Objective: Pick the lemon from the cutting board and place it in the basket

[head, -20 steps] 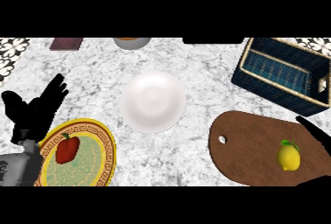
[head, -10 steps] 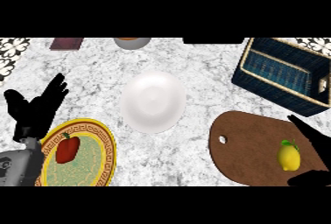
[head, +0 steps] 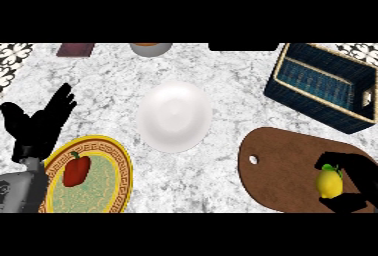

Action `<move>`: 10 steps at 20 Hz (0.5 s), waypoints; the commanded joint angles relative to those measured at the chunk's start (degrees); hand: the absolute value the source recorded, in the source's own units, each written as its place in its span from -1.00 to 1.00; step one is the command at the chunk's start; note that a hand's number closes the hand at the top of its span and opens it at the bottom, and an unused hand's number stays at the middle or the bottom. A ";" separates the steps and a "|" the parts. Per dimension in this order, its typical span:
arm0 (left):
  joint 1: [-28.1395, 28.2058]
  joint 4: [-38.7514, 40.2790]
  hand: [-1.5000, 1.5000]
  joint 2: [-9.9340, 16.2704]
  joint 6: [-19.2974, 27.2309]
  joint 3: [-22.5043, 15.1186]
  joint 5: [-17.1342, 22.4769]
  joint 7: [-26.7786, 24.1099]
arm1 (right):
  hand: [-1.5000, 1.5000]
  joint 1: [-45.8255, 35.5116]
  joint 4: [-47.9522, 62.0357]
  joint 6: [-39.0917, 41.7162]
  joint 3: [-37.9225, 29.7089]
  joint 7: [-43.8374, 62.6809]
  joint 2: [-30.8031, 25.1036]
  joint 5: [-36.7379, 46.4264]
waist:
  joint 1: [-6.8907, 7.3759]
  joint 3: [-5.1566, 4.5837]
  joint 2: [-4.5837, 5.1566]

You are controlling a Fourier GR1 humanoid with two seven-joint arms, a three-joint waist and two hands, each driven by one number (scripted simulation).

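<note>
Now the right hand (head: 356,172) curls around the lemon (head: 330,183), which sits on the brown cutting board (head: 284,170) at the desk's lower right. Beyond it stands the dark basket (head: 322,85). At left, the left hand (head: 40,125) rests open, fingers up.

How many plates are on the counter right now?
2. A white plate sits mid-counter; a yellow patterned plate holding a red pepper lies at lower left, partly behind the left forearm. None appear hidden.
</note>
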 commanded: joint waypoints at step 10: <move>-0.95 -0.72 0.00 -2.04 -0.30 -2.16 -1.32 0.59 | 1.00 -10.93 -7.10 -4.19 21.37 26.90 20.88 7.54 | 3.01 0.29 0.45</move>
